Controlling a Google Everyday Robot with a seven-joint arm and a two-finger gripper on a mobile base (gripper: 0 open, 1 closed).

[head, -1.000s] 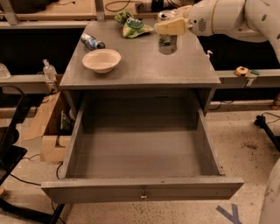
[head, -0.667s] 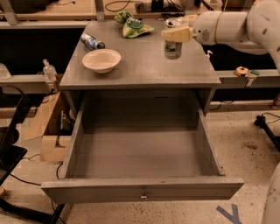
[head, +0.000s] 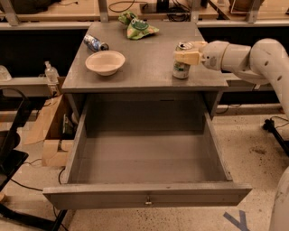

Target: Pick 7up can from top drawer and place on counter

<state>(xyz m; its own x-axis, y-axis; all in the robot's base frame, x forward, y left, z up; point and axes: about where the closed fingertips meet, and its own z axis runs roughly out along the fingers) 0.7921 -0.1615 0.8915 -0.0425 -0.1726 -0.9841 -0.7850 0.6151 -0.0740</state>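
The 7up can (head: 182,68) stands upright on the grey counter (head: 144,58), near its right front edge. My gripper (head: 186,56) reaches in from the right on the white arm and its cream fingers sit around the can's upper part, closed on it. The top drawer (head: 146,196) is pulled wide open below the counter; its inside holds nothing and its small knob shows at the front centre.
A cream bowl (head: 104,62) and a blue and silver can lie on the counter's left side, a green snack bag (head: 137,25) at its back. A wooden workbench (head: 135,9) runs behind. Cardboard (head: 49,135) and cables lie on the floor at left.
My gripper has moved with the can to the right and forward and come down, so the can now rests on the counter near its right front edge.
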